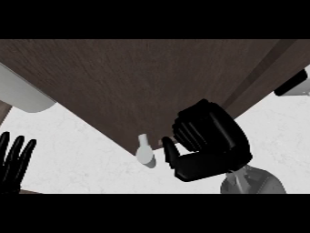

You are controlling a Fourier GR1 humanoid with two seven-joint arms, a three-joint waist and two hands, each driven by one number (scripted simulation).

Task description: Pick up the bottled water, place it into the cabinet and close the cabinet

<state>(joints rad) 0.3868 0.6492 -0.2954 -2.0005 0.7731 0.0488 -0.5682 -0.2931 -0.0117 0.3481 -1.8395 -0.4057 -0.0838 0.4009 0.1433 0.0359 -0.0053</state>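
A dark brown cabinet door [137, 82] fills the upper middle of the head view, with a small pale handle [144, 151] at its lower corner. My right hand [211, 141] is at the door's lower edge, just right of the handle. Its curled fingers [187, 129] rest against the wood, the thumb [169, 154] points toward the handle, and it holds nothing. My left hand [6, 164] rests open at the lower left edge, fingers up. The bottled water shows in no part of the view.
A pale rounded body [13, 88] juts out from under the door at the left. A white and black object [302, 84] sits at the upper right. The white speckled counter [83, 159] lies below the door.
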